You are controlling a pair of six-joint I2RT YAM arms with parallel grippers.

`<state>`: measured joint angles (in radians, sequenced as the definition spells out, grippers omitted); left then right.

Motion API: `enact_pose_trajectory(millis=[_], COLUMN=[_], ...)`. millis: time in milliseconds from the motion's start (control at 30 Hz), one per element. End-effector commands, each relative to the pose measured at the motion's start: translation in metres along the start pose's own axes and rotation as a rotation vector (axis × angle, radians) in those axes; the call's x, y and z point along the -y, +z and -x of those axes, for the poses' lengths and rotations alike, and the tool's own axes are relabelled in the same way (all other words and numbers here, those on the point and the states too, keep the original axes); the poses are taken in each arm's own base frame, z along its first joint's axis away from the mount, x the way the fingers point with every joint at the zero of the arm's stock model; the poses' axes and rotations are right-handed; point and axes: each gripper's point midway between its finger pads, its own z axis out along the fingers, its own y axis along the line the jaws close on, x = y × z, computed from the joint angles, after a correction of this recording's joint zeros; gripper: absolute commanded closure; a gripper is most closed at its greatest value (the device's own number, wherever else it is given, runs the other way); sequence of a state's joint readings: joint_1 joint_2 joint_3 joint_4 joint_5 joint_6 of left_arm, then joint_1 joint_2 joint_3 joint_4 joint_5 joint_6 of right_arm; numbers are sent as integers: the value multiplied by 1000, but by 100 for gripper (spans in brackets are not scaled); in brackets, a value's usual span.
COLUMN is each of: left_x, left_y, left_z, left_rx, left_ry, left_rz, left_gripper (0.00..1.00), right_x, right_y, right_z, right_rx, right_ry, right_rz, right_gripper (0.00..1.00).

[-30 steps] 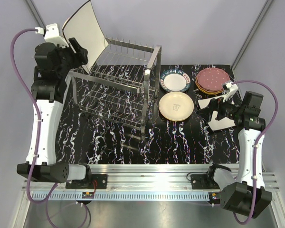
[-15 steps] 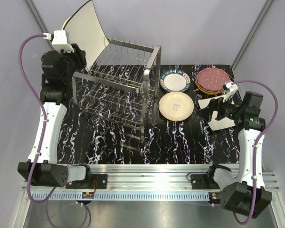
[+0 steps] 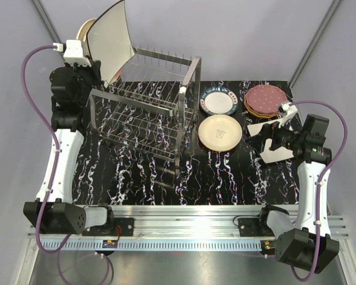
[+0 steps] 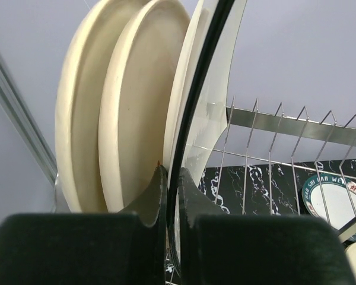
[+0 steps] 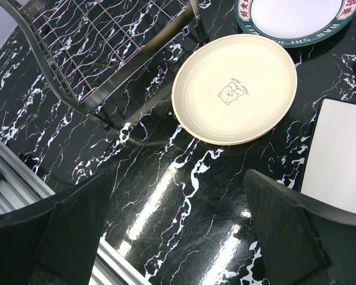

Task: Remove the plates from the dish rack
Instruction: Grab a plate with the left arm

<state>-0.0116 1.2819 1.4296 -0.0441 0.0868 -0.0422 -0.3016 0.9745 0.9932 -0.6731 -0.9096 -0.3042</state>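
- Grip: left gripper [image 4: 171, 178] clamped on dark rim of square plate [image 3: 111, 37], at dish rack [image 3: 143, 119] far-left end.
- Lift straight up; avoid dragging neighbouring round plates [image 4: 124, 107].
- Idle: right gripper [image 5: 178, 217] agape, right of rack.

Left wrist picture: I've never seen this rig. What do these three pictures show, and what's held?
Two robot arms work at a black marbled table. The top picture looks down on both; each wrist picture looks along that arm's claw. The left claw is shut on the rim of a cream square dark-edged plate in the silver wire dish rack, beside two cream round plates. The right claw hangs open, empty, over the table, near a cream round bear-printed plate and a maroon dotted plate.
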Motion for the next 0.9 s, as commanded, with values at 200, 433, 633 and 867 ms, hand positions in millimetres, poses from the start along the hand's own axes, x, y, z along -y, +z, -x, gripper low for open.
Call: enact_pose_trajectory(millis=[200,433,633,867], left_x=[6,10,10,9], left_y=[-10,-21,-27,-33], left_z=[70,113,131,148], left_rx=[251,380,438,509], left_ry=[-8,-64,-40,-22], left_rz=[-33,-45,-44,-34], left_gripper=[100,100,100,100], right_x=[-4,-5,-5,-5], right_y=[-1,-1,-1,-1], right_z=[9,9,8,8], right_rx=[35,36,36,36], right_ry=[-65,-65,-63,-65], right_rz=[13,19,23,26], right_gripper=[1,0,0,0])
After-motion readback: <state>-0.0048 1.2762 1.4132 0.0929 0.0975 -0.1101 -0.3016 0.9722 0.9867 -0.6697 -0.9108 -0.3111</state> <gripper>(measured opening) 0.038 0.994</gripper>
